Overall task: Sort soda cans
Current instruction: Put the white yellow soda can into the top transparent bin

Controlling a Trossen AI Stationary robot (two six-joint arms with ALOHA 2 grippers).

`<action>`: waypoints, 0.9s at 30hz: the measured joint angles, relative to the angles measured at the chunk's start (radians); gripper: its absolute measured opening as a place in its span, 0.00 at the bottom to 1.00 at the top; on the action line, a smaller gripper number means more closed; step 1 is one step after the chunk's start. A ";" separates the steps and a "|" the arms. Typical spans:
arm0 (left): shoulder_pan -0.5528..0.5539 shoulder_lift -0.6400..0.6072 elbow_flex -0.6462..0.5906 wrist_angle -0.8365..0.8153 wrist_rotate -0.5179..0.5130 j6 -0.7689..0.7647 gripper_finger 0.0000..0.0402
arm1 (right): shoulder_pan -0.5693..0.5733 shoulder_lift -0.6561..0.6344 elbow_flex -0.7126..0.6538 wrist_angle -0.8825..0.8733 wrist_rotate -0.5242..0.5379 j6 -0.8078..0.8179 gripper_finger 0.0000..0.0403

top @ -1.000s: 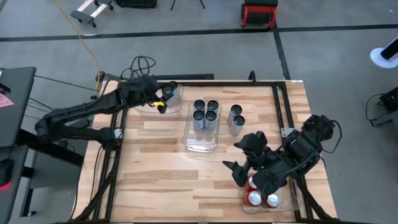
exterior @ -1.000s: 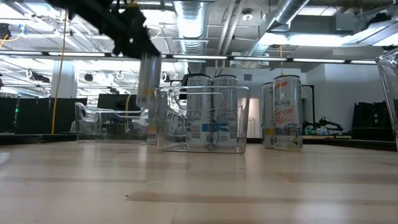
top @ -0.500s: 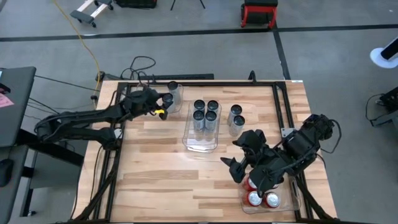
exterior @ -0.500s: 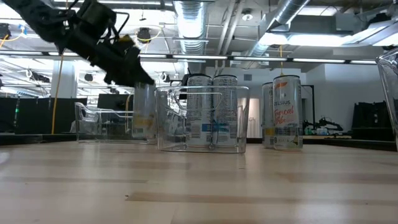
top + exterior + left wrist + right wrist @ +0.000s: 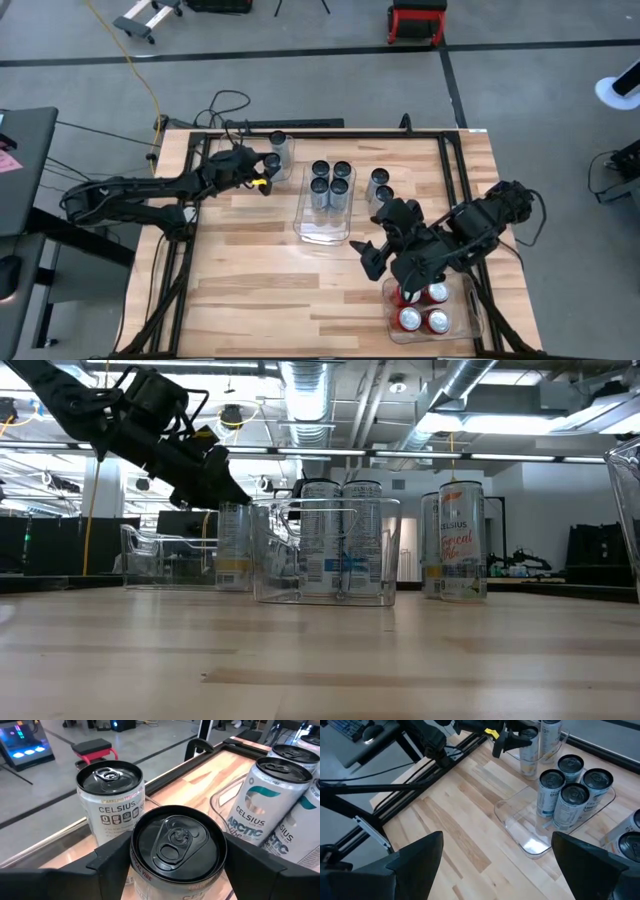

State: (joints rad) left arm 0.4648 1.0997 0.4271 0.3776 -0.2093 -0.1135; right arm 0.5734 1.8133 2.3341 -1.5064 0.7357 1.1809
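My left gripper (image 5: pixel 262 172) straddles a Celsius can (image 5: pixel 177 851) near the tabletop's far-left corner, fingers spread; a careless retreat could topple it. Right gripper (image 5: pixel 378 262) waits wide open.

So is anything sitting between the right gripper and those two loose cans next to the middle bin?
Nothing visible. In the high view the right gripper, jaws open, hangs over bare wood just near of the two loose cans. The middle bin lies off to one side, and the red cans sit behind the gripper, not in its path.
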 joint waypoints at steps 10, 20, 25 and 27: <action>0.000 0.000 0.000 0.006 0.005 0.025 0.70 | -0.015 0.000 0.000 0.002 -0.001 -0.033 0.96; 0.000 -0.001 0.000 0.044 0.018 0.040 0.77 | -0.047 0.000 0.000 0.005 -0.002 -0.075 0.96; -0.001 -0.001 0.000 0.037 0.018 0.039 0.84 | -0.046 0.000 0.000 0.005 -0.004 -0.098 0.96; -0.001 -0.003 0.000 0.035 0.018 0.036 0.86 | -0.048 0.000 0.000 0.004 -0.003 -0.111 0.96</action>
State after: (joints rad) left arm 0.4641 1.0965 0.4271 0.4130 -0.1909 -0.0773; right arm 0.5258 1.8133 2.3341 -1.5021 0.7322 1.0694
